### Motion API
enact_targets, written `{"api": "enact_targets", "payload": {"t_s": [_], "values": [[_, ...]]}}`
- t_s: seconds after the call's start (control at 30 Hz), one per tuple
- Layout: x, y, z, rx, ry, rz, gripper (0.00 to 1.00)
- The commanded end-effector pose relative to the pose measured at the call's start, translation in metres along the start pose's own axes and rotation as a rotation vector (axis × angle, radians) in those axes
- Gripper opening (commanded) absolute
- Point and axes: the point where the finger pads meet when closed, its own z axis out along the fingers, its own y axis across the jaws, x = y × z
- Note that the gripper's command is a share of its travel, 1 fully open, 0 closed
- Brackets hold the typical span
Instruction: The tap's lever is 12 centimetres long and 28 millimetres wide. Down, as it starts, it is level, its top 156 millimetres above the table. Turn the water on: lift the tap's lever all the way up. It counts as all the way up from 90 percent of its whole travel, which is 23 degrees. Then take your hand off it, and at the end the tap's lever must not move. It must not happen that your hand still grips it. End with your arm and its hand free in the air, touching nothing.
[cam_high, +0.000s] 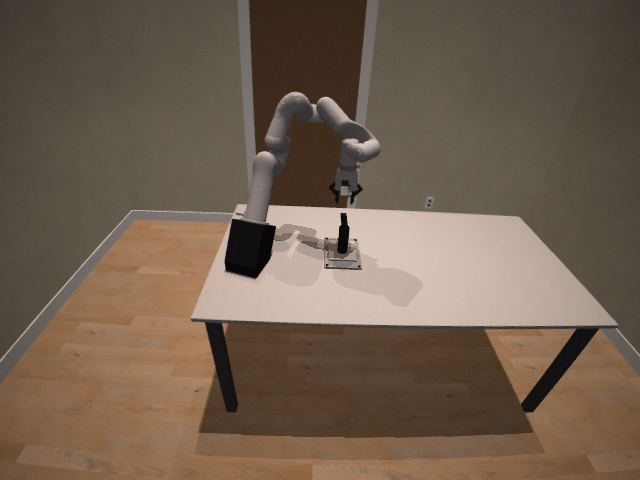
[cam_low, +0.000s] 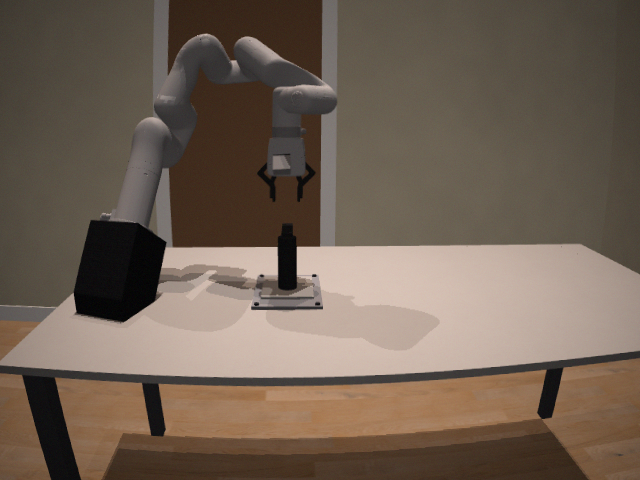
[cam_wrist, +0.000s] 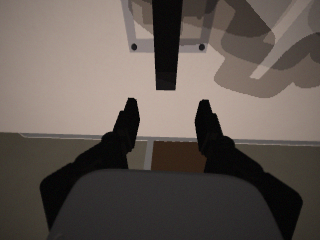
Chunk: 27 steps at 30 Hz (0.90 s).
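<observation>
Black claw (cam_low: 284, 198) hangs above the tap (cam_low: 287, 256), fingers apart and holding nothing, so it can drop around the lever (cam_wrist: 165, 45).

So there's a big white table (cam_high: 465, 289) on dark legs (cam_high: 223, 366), standing on a wood plank floor (cam_high: 103, 361). Behind its far edge is a brown door (cam_low: 217, 155) in a pale frame (cam_low: 328, 155), set in a plain greyish wall (cam_high: 491, 103). A small wall outlet (cam_high: 429, 202), I think, sits low just past the far edge, toward the table's right corner.
</observation>
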Motion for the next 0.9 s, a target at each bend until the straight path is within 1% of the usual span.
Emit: {"api": "enact_targets", "payload": {"t_s": [0.0, 0.6, 0.87], "values": [[-0.0001, -0.0008, -0.0009, 0.003, 0.000, -0.001, 0.67], [-0.0001, -0.0008, -0.0007, 0.003, 0.000, -0.001, 0.67], [-0.0001, -0.0010, 0.0029, 0.003, 0.000, -0.001, 0.67]]}}
